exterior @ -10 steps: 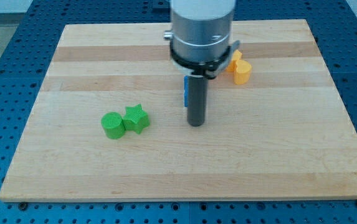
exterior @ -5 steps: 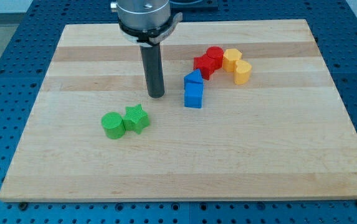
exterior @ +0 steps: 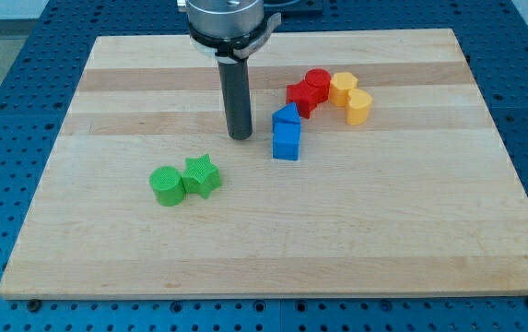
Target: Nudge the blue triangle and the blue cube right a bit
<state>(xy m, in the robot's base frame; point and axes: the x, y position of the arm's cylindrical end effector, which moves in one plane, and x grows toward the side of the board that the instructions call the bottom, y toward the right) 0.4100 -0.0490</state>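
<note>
1. The rod comes down from the view's top, and my tip (exterior: 240, 136) rests on the board (exterior: 411, 231) just to the view's left of the blue pair, with a narrow strip of wood between.
2. There is no gripper on this arm, only the straight dark rod, so nothing is spread or pinched.
3. The blue triangle (exterior: 287, 115) sits near the middle of the board, and the blue cube (exterior: 286, 142) touches it on the side toward the view's bottom.
4. My tip stands about level with the seam between those two blue blocks.
5. Up and to the view's right of the triangle lie two red blocks: a red star-like one (exterior: 299, 96), close to the triangle, and a red cylinder (exterior: 317, 84) against it.
6. Right of the reds are two yellow blocks, one (exterior: 342, 88) touching the red cylinder and the other (exterior: 359, 106) just below it.
7. Well apart, toward the view's lower left, a green cylinder (exterior: 166, 185) and a green star (exterior: 202, 175) sit pressed together.
8. Blue pegboard (exterior: 5, 111) shows around the board.
</note>
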